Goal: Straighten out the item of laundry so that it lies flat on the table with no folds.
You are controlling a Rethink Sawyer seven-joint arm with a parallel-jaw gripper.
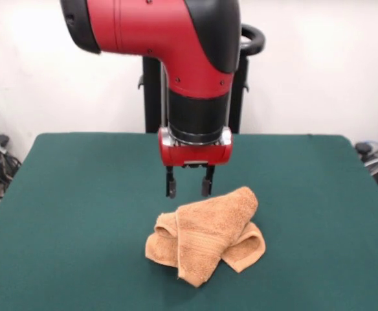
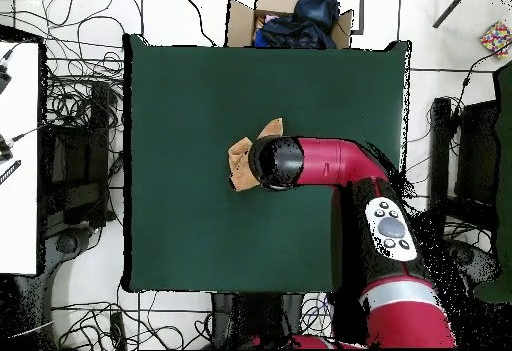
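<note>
The washcloth (image 1: pixel 205 236) was seen crumpled near the centre of the front view, a bit below the middle, on the green table (image 1: pixel 66 214). It was bunched into several overlapping folds: one broad flap was draped diagonally from upper right to lower centre, w/ a woven band visible along its lower part, and smaller folded lobes were seen sticking out at the left and the lower right. No part of it was laid flat.

The gripper (image 1: pixel 189 188) was held just above and behind the cloth's upper left edge in the front view, its two dark fingers (image 1: pixel 171 186) pointed straight down and set apart w/ a clear gap between them. Nothing was held between them, and the tips appeared to be clear of the cloth, though contact at the far side couldn't be ruled out. The red and black arm (image 1: pixel 176 39) was seen coming down from the top of the frame.

In the overhead view the cloth (image 2: pixel 243 157) was mostly hidden under the arm's wrist; only tan corners were seen left of and above the black end cap, approx. at the table's middle. A cardboard box (image 2: pixel 290 17) w/ dark fabric was seen past the table's top edge, and cables (image 2: pixel 70 97) were spread over the floor at left
</note>
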